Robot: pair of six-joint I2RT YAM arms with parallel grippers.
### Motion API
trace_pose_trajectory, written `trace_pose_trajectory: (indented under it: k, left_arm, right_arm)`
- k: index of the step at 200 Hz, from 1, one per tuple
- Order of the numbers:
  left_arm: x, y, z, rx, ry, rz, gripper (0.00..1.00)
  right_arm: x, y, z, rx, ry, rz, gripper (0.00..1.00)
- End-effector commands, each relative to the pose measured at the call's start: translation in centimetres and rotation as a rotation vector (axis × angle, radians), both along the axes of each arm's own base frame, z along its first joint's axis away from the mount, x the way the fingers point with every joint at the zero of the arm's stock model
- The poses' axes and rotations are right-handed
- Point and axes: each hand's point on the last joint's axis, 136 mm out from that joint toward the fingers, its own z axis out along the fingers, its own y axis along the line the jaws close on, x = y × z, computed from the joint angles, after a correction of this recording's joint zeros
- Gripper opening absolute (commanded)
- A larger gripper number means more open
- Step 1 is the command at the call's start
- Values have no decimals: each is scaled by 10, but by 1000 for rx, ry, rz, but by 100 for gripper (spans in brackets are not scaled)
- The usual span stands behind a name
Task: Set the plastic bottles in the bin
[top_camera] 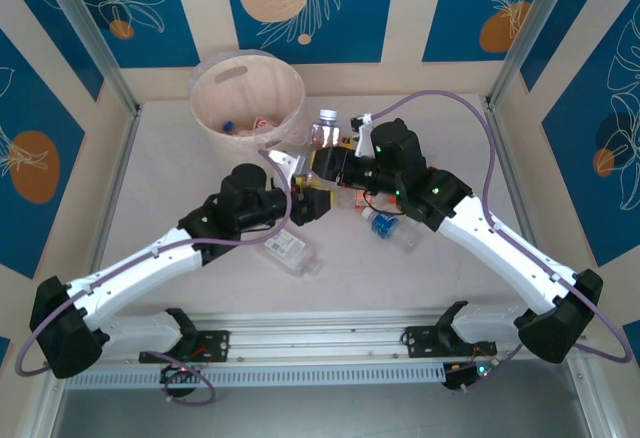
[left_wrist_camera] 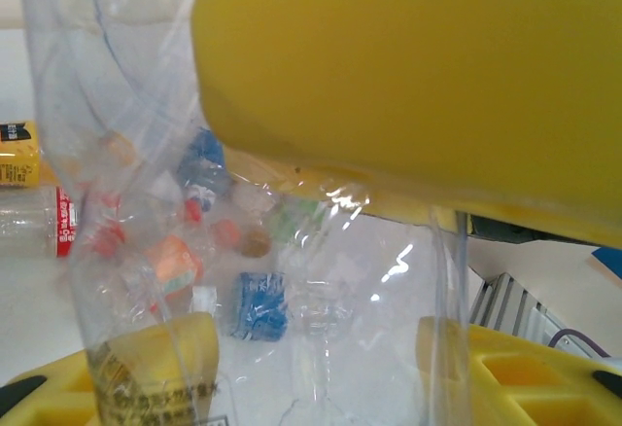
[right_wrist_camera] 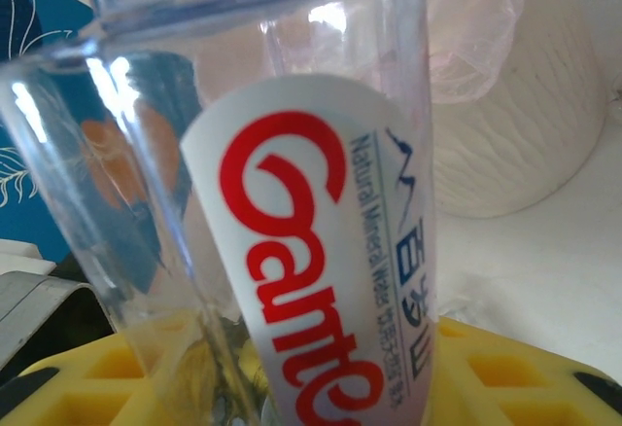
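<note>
Grey-white table (top_camera: 180, 208), walled by blue panels (top_camera: 300, 8) with orange discs and white leaf outlines. At 11 o'clock on the table stands the bin (top_camera: 270, 93), upright, with its liner bag over the rim. On its floor lie the binned bottles (top_camera: 230, 128), one of them blue-capped.

Item 1: the right gripper (top_camera: 316, 165) points toward 9 o'clock and sits just off the bin's 5 o'clock side. Its jaws are clamped on the Ganten bottle (right_wrist_camera: 321, 280), which is clear with a white label and red lettering. In the right wrist view this bottle stands between the yellow fingers (right_wrist_camera: 525, 377), with the bin's wall behind at 2 o'clock.

Item 2: the left gripper (top_camera: 312, 206) lies at 6 o'clock of the right one, close by. In the left wrist view its jaws stand narrow on a clear bottle (left_wrist_camera: 321, 329), whose walls meet both yellow fingertips (left_wrist_camera: 165, 348). A yellow mass (left_wrist_camera: 408, 76) covers the top of that view; its identity cannot be told.

Item 3, loose on the table:
- A white-capped bottle (top_camera: 325, 130) is just beside the bin at its 4 o'clock.
- A blue-labelled bottle (top_camera: 392, 230) lies at 3 o'clock of the left gripper.
- A lying bottle (top_camera: 285, 250) rests at 7 o'clock of the left gripper.
</note>
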Motion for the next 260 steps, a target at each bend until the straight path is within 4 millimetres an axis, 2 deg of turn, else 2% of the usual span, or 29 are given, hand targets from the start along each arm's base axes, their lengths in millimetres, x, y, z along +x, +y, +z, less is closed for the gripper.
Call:
trace_pose_trajectory:
  k: [1,48,85,98,122,149,190,225,260]
  left_arm:
    - [-1,5,23,-17,-57,21,44]
    - [-2,8,26,-6,-64,28,37]
    - [1,15,27,14,-70,59,36]
    - [3,19,27,37,-63,79,36]
    - [5,26,34,74,-59,99,35]
    - [16,42,45,157,-78,161,35]
    - [45,73,64,253,-74,240,35]
    - [83,105,80,369,-69,306,35]
    - [122,132,77,496,-27,318,34]
  right_arm:
    - [3,1,19,5,-50,-3,50]
    - [5,3,29,-1,-81,7,68]
    - [9,-2,40,-14,-119,-10,94]
    - [9,-6,48,-17,-140,-18,100]
    - [9,-19,61,-24,-184,-49,99]
    - [3,-39,79,-12,-245,-91,99]
    - [-15,-63,106,19,-328,-123,99]
    - [-19,-73,97,8,-314,-148,99]
    - [-18,-74,82,-16,-271,-156,99]
